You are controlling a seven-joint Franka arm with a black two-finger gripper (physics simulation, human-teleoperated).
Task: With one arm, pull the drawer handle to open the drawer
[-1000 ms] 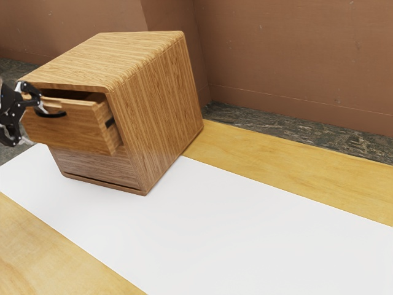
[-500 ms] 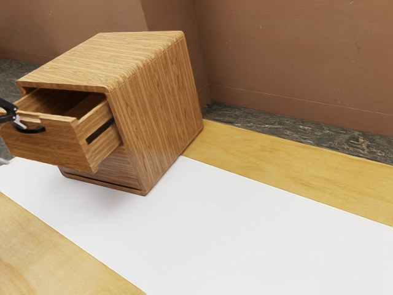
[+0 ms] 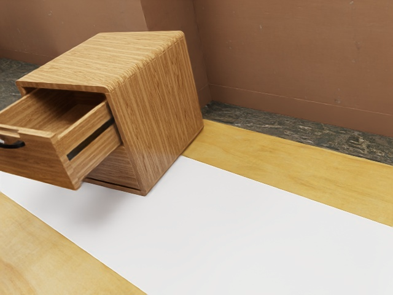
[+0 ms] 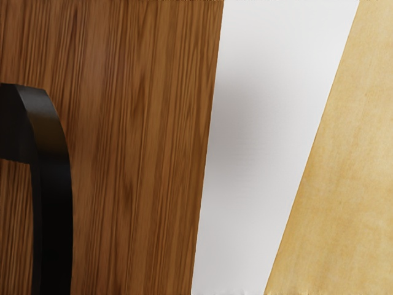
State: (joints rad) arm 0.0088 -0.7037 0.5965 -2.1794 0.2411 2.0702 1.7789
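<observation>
A wooden cabinet (image 3: 153, 104) stands on the white mat at the exterior view's left. Its upper drawer (image 3: 55, 138) is pulled well out toward the left edge, and its bare wooden inside shows. The black handle (image 3: 12, 145) on the drawer front reaches the frame's left edge. In the wrist view the black handle (image 4: 49, 184) curves close in front of the hand, against the wood-grain drawer front (image 4: 135, 153).
The white mat (image 3: 215, 227) runs across the wooden table (image 3: 295, 166). A brown wall (image 3: 295, 49) stands behind. In the wrist view the white mat (image 4: 258, 123) and wooden table (image 4: 344, 203) lie beyond the drawer front.
The drawer has slid much farther out toward the exterior view's left. The gripper, at the handle before, has passed beyond the left edge.
</observation>
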